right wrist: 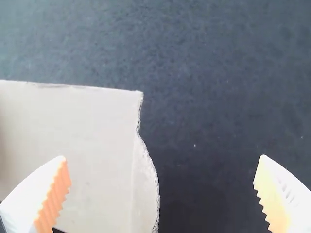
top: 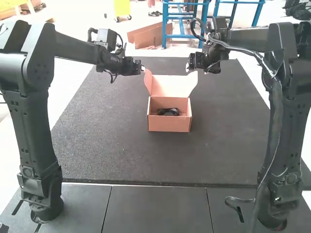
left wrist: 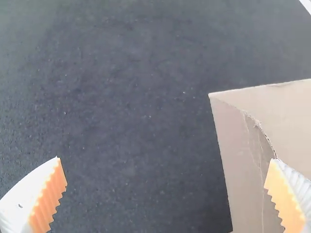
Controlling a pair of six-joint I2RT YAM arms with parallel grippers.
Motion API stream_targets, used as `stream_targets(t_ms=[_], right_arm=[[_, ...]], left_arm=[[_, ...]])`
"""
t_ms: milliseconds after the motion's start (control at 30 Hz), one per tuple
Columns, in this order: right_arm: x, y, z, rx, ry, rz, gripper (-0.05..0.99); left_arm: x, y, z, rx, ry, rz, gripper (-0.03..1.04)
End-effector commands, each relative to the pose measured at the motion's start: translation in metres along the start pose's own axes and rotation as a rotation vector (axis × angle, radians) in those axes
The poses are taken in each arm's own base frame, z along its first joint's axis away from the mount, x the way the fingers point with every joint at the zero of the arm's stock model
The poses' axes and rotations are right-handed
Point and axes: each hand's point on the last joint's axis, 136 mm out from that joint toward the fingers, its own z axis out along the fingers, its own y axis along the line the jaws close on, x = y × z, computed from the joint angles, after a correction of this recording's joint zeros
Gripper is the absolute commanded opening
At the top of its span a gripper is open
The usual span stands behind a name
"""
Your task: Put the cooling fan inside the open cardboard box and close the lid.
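Inside the open cardboard box (top: 169, 123), the black cooling fan (top: 168, 111) rests, the lid (top: 170, 85) standing upright behind it. Both the left pincer (top: 142, 67) and right pincer (top: 191, 62), spread wide, flank the lid's upper corners above the dark counter (top: 97, 136).

A dark, speckled mat (top: 107, 136) covers the surface (top: 77, 204) in front of me, grey panels (top: 155, 208) along its near edge, pale floor (top: 68, 92) on either side, evenly lit.

Fan (top: 169, 111) inside box (top: 169, 122), mid-mat (top: 97, 131).
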Motion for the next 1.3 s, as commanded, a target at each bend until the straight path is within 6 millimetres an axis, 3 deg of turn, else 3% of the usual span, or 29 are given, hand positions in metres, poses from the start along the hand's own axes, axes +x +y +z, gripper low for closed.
stream_targets(t_ms=[0,300,567,667,900,1200,1267], right_arm=[[-0.016,-0.007,-0.007,-0.005,-0.037,0.003,0.85],[-0.015,-0.006,-0.008,-0.008,-0.035,-0.001,0.83],[-0.012,-0.006,-0.006,-0.012,-0.029,-0.007,0.53],[-0.010,-0.005,-0.005,-0.019,-0.023,-0.005,0.50],[-0.006,-0.001,-0.004,-0.040,-0.010,-0.002,0.26],[0.002,0.000,-0.004,-0.050,0.021,0.007,0.17],[0.002,0.002,-0.004,-0.064,0.022,0.007,0.07]], left_arm=[[-0.013,-0.025,-0.001,0.073,-0.025,0.005,0.97],[-0.011,-0.042,0.001,0.123,-0.018,0.005,0.97],[-0.009,-0.043,0.001,0.127,-0.012,-0.002,0.97],[-0.009,-0.043,0.001,0.125,-0.011,-0.003,0.97],[-0.008,-0.043,0.001,0.124,-0.008,-0.004,0.97],[-0.008,-0.043,0.001,0.124,-0.006,-0.004,0.97],[-0.008,-0.043,0.001,0.124,-0.006,-0.004,0.97]])
